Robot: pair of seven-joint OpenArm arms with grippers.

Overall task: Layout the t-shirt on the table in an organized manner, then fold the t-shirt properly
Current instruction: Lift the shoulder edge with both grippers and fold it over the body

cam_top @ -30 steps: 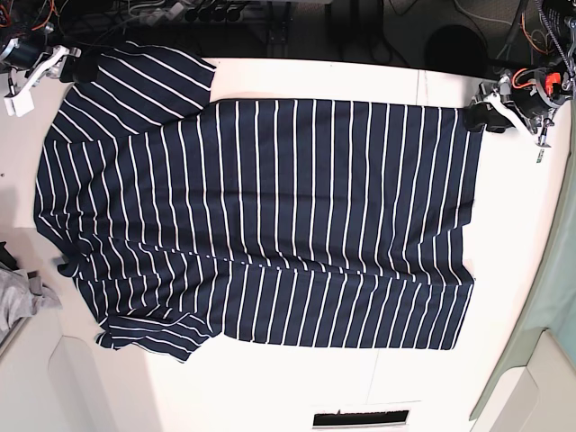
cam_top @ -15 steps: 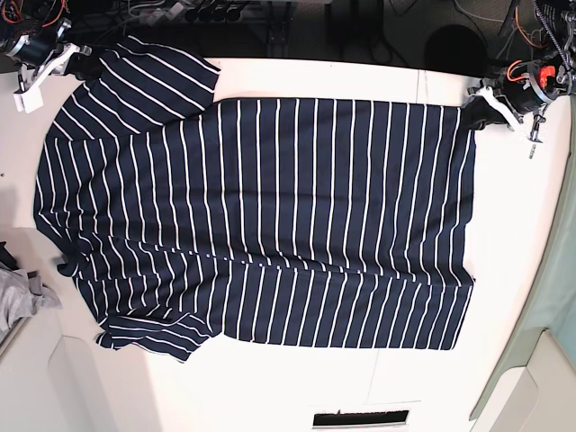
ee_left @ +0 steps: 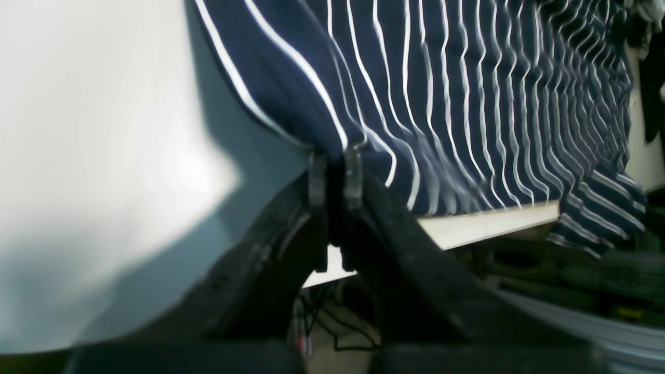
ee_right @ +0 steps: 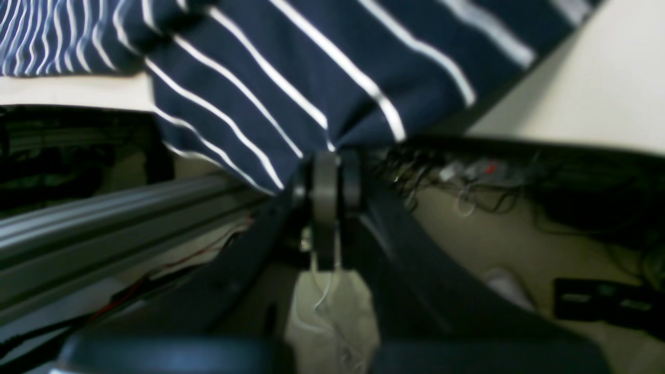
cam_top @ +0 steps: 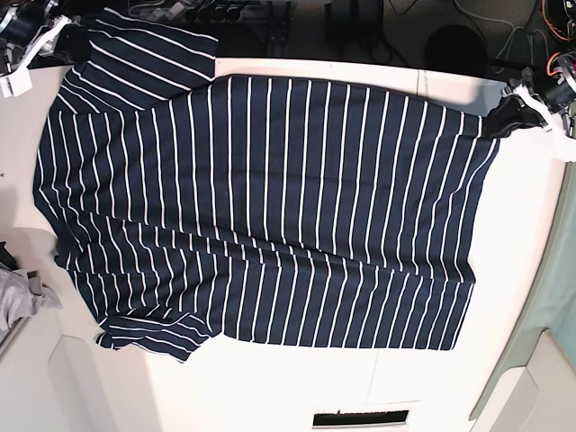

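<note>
The navy white-striped t-shirt (cam_top: 270,207) lies spread across the white table (cam_top: 531,225), with its far edge raised. My left gripper (cam_top: 515,110) at the far right is shut on the shirt's far hem corner. In the left wrist view the fingertips (ee_left: 353,171) pinch that corner of the t-shirt (ee_left: 441,104) above the table (ee_left: 78,130). My right gripper (cam_top: 56,38) at the far left is shut on the far sleeve. In the right wrist view its gripper (ee_right: 332,161) clamps the t-shirt (ee_right: 311,67) past the table (ee_right: 597,93) edge.
A plain grey cloth (cam_top: 18,301) lies at the table's left edge. A dark slot (cam_top: 360,418) sits at the near edge. A pale green panel (cam_top: 553,297) borders the right side. Cables and dark equipment (cam_top: 270,22) lie beyond the far edge.
Both grippers have shut on the shirt's far corners and lifted them a little. The far edge has lifted and stretched, and the hem corner now points right.
</note>
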